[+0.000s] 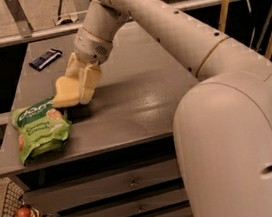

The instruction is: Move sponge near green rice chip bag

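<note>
The pale yellow sponge (65,93) is in my gripper (79,90), just above the grey table and right beside the upper right corner of the green rice chip bag (39,128). The gripper is opening on the sponge, its pale yellow fingers (90,81) at the sponge's right end. The bag lies flat near the table's front left corner. The sponge hangs slightly above the bag's top edge; I cannot tell whether it touches it.
A small dark blue wrapped bar (45,58) lies at the table's back left. The grey table (140,105) has drawers below. My large white arm covers the right side. A wire basket with an apple (23,215) sits on the floor at the left.
</note>
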Robot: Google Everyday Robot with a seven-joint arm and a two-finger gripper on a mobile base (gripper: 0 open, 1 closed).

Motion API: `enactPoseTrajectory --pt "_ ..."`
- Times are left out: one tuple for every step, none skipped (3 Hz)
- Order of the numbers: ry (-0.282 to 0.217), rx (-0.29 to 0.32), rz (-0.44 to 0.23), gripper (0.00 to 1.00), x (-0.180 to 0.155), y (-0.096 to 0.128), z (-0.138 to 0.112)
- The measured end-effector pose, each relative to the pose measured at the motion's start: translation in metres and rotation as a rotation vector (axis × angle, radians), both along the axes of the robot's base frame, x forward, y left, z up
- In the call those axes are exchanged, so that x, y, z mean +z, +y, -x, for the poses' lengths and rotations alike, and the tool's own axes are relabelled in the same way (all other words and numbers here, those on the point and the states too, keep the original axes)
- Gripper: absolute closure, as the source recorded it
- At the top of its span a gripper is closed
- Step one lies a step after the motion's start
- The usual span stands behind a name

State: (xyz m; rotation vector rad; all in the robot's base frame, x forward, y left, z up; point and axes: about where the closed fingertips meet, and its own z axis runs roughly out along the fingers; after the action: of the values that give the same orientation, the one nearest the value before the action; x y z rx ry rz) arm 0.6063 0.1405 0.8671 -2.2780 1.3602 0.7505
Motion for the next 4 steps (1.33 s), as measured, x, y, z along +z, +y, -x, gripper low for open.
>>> enactPoseTrajectory --pt "-0.005 -0.006 -0.008 0.61 -0.001 0.004 -0.003" --pt "-0.008 -0.010 -0.015 0.36 -0.003 0.009 -0.005" --pt "-0.011 -0.013 -0.023 0.05 -0.005 0.014 -0.007" --pt "-0.012 -0.014 -0.026 0.00 -0.006 0.016 -0.007"
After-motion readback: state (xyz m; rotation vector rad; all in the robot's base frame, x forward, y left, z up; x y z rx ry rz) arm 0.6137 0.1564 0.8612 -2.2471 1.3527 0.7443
